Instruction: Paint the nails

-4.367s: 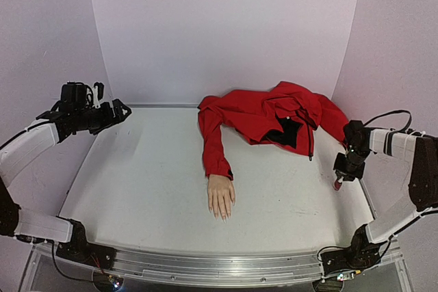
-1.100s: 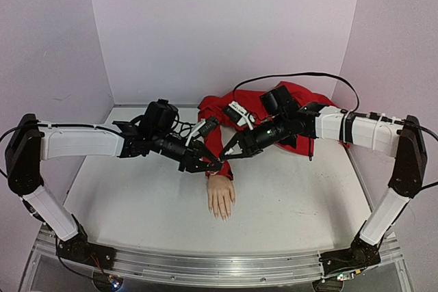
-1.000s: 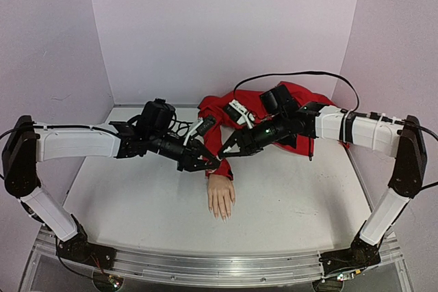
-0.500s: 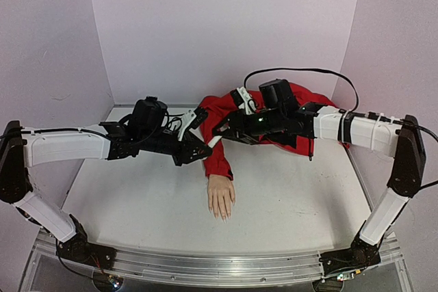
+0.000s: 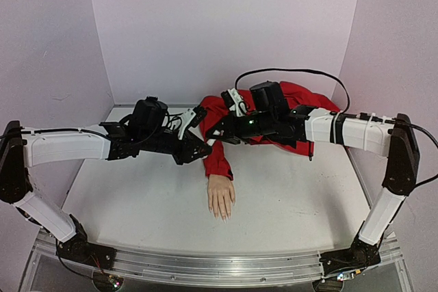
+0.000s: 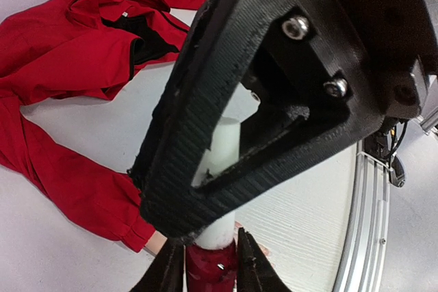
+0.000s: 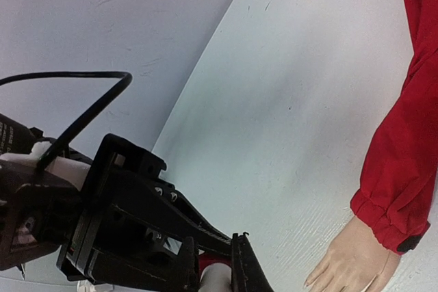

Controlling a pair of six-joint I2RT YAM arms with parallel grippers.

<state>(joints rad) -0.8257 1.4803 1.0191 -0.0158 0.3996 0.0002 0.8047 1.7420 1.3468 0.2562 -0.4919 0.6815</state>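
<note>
The mannequin hand [image 5: 221,196] lies palm down at mid-table, a red sleeve [image 5: 217,161] at its wrist. Its nails [image 5: 222,215] are tiny, and their colour is too small to tell. Both grippers meet in the air above the sleeve. My left gripper [image 5: 200,150] is shut on the dark-red polish bottle [image 6: 211,269]. My right gripper [image 5: 213,133] is shut on the bottle's white cap [image 7: 216,280]. In the right wrist view the hand [image 7: 352,259] shows at lower right, apart from the bottle.
The red jacket [image 5: 291,111] is heaped at the back right, with its sleeve running toward the hand. Lilac walls close in the table on three sides. An aluminium rail [image 5: 219,266] runs along the near edge.
Both grippers have risen and drawn back from just over the wrist to above the sleeve. The right gripper has closed on the white cap while the left keeps hold of the bottle.
</note>
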